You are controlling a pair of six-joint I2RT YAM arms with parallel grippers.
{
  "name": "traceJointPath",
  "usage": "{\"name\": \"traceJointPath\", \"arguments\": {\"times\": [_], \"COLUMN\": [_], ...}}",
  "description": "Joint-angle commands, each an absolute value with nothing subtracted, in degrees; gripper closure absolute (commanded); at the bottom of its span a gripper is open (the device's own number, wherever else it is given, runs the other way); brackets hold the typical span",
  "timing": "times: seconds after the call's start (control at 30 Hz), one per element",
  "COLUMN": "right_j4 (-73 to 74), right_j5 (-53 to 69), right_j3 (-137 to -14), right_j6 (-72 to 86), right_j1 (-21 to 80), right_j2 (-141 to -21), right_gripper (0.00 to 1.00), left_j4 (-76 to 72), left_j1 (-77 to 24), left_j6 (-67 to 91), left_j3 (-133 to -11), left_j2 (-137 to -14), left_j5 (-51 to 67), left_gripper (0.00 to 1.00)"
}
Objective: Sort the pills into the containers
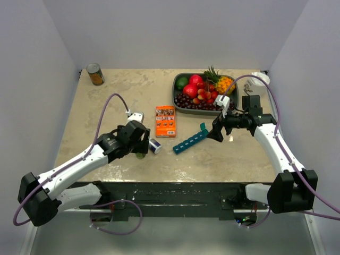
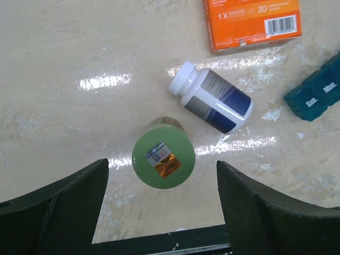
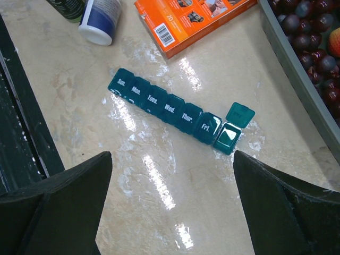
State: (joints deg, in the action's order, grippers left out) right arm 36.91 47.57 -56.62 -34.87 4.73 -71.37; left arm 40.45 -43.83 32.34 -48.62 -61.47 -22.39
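The containers are one teal day-labelled organizer strip (image 1: 190, 142) (image 3: 170, 109) lying mid-table, and its end compartment's lid (image 3: 240, 114) stands flipped up. My right gripper (image 1: 217, 133) (image 3: 172, 202) hovers open just right of the strip, holding nothing. My left gripper (image 1: 139, 146) (image 2: 162, 207) is open above a green-lidded bottle (image 2: 163, 159) that stands upright just ahead of its fingers, untouched. A white pill bottle with a blue label (image 2: 212, 98) (image 1: 154, 146) lies on its side beside it. No loose pills are in view.
An orange box (image 1: 165, 121) (image 2: 252, 21) lies just behind the strip. A grey tray (image 1: 175, 93) of fruit sits at the back right, its wall (image 3: 303, 79) close to the right gripper. A tin can (image 1: 95, 74) stands in the far left corner.
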Motion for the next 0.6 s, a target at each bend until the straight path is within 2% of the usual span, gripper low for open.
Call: {"name": "traceJointPath", "arguments": {"times": [0.0, 0.37, 0.57], "right_j4": [35.51, 35.6, 35.68], "right_j5": [48.95, 48.78, 48.87], "right_j3": [-56.16, -56.16, -56.25], "right_j6": [-34.8, -34.98, -35.07], "right_j1": [4.39, 4.39, 4.39], "right_j2": [-71.54, -71.63, -71.72], "right_gripper": [0.01, 0.01, 0.01], "left_j4": [44.3, 39.81, 40.25], "left_j1": [-43.51, -43.51, -43.51], "left_j6": [35.42, 33.22, 33.4], "left_j3": [-50.19, -50.71, -50.45], "left_j2": [-62.84, -68.81, -70.75], "left_j5": [-23.82, -23.29, -23.82], "left_gripper": [0.16, 0.23, 0.34]}}
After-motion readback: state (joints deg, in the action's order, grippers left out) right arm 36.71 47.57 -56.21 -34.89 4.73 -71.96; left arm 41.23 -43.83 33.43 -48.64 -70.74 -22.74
